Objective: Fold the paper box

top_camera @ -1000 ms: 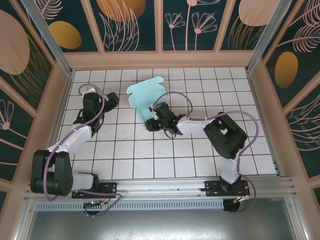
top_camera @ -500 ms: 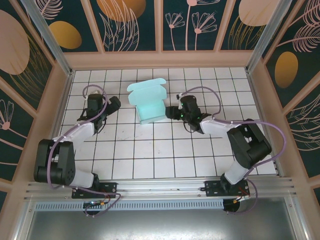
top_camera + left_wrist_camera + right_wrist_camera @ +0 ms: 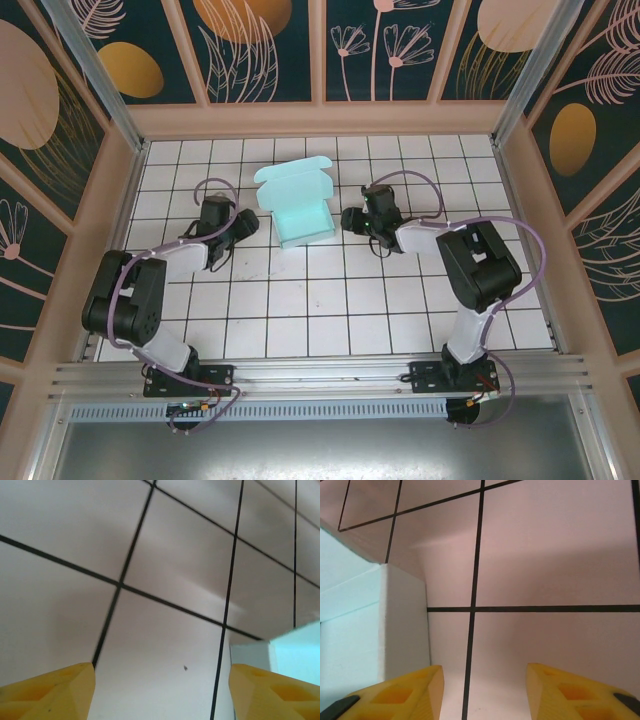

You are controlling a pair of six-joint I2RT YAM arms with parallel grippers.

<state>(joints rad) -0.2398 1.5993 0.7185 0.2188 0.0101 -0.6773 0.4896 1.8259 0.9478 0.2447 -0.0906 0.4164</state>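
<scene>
Two end effectors flank the paper box (image 3: 300,212) on the white tiled tabletop (image 3: 400,310). The box sits in the far middle of the grid as a shallow tray, hollow side up, walls raised. Its lid flap (image 3: 290,176) stands off the far edge and leans back.

The left end effector (image 3: 250,225) lies low near the box's left wall, pointing at it. The right end effector (image 3: 349,218) is near the right wall, also pointing at it. From above, neither clearly touches the card.

Left wrist view: the yellow fingers (image 3: 50,690) are apart, with bare tile and black grid lines (image 3: 230,580) between them and nothing clamped. A pale mint corner of the box shows at the right edge, just past the right-hand finger.

Right wrist view: the fingers (image 3: 570,690) are apart, with bare tile and one grid line between them and nothing clamped. The box corner stands upright at the left of the picture, just ahead of the finger on that side. Whether that finger touches the wall, can't tell.
</scene>
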